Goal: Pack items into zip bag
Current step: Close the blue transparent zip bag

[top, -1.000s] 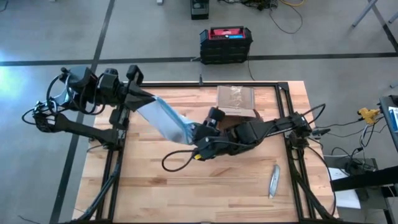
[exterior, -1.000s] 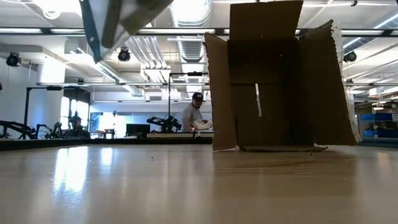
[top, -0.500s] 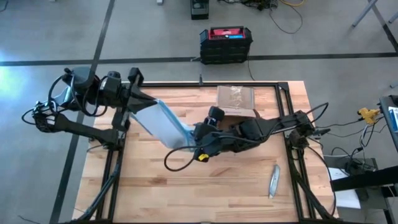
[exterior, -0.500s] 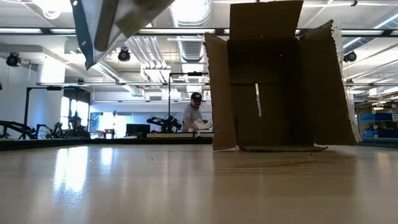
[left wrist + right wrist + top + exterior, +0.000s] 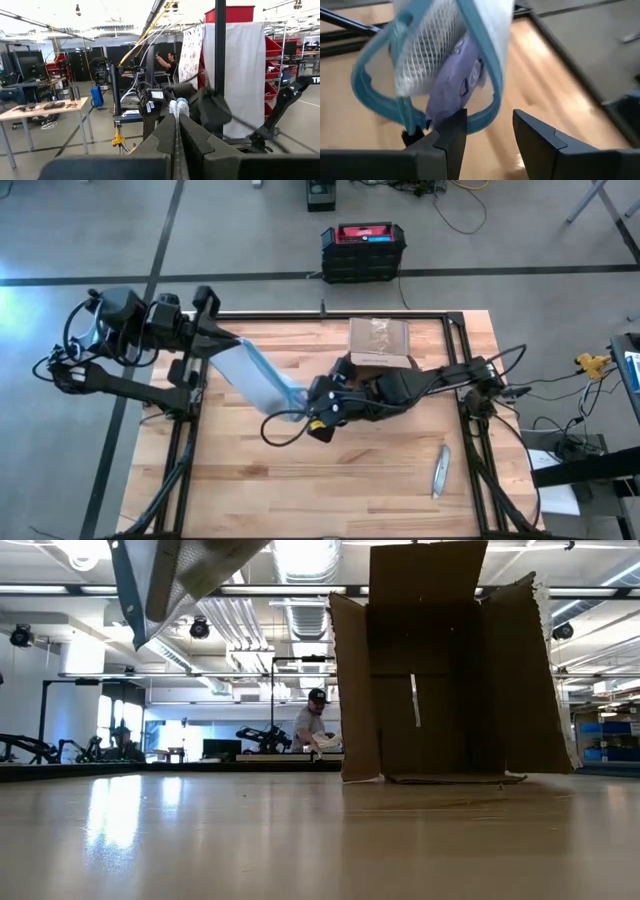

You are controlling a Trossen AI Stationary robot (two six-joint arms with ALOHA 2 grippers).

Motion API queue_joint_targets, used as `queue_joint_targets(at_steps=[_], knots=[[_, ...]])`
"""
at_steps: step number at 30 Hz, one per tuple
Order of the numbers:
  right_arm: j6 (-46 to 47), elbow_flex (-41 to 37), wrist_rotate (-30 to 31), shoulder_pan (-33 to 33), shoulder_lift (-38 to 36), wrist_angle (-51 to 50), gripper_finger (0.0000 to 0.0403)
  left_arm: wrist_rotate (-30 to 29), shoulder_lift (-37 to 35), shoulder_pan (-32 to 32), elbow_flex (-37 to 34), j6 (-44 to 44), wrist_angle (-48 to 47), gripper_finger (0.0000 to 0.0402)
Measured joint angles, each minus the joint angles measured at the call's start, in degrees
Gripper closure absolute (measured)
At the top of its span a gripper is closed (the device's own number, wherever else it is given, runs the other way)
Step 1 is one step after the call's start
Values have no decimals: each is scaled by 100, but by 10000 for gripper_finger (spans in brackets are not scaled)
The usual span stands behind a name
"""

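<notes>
The zip bag (image 5: pixel 262 375) is clear with a blue strip, and it hangs in the air between my two grippers. The low view shows it high above the table (image 5: pixel 170 575). My left gripper (image 5: pixel 222 343) is shut on its far-left end. My right gripper (image 5: pixel 308 402) is open at the bag's mouth end. In the right wrist view the blue rim (image 5: pixel 492 75) gapes in a loop. A white net-like piece (image 5: pixel 427 55) and a pale purple piece (image 5: pixel 452 85) show inside it. My left gripper pinches the bag's thin end (image 5: pixel 176 107) between its two shut fingers. The bag is lifted clear of the table and slopes away toward the right arm. My right gripper stands open at the gaping blue rim (image 5: pixel 475 120); one finger (image 5: pixel 451 131) overlaps the rim, and I cannot tell if it touches.
A brown cardboard box (image 5: pixel 380 340) stands open at the table's far edge, just behind the right arm (image 5: pixel 450 670). A slim grey tool (image 5: pixel 440 470) lies near the table's right near corner. Bare wood shows across the near half. A person stands in the room beyond the table.
My left gripper has stayed about where it was, and the bag has stayed aloft. My right gripper has stayed at the bag's mouth, about where it was.
</notes>
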Motion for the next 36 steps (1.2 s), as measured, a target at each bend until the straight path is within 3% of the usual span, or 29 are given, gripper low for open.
queue_joint_targets(at_steps=[11, 16, 27, 36], knots=[[19, -1016, -321, -197, 9, 2959, 312, 0, -57, 0, 0, 14, -53, 401], [345, -1416, -574, -286, 11, 3409, 345, 0, -67, 0, 0, 13, -68, 401], [519, -1572, -844, -327, 9, 3126, 402, -63, -82, -1, -7, 47, -329, 401], [155, 511, -868, -322, 7, 412, 403, -197, -187, 0, -2, 14, -937, 401]])
